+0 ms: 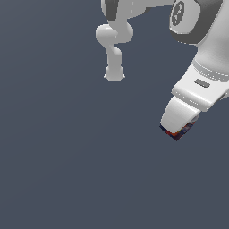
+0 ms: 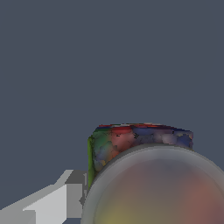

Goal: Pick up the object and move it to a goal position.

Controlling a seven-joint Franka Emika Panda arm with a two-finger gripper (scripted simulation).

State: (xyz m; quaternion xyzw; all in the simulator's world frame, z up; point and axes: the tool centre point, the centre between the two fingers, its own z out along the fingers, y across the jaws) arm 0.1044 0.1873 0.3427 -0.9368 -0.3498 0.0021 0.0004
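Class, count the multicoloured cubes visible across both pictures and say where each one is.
1: the small multicoloured cube is clamped at the tip of the white gripper, toward the exterior view's right. No other cube shows.

Glossy white arm [image 1: 203, 67] — dark grey joints, white fingers [image 1: 175, 114].

The tool [image 1: 179, 120] is glossy white with a small grey slot marking. The cube [image 1: 178, 132] has dark edges and red, blue and orange patches. In the wrist view a translucent grey-green ball [image 2: 153, 188] tints the cube's [image 2: 131, 138] colours. The worktop [image 1: 67, 156] is plain slate blue-grey.
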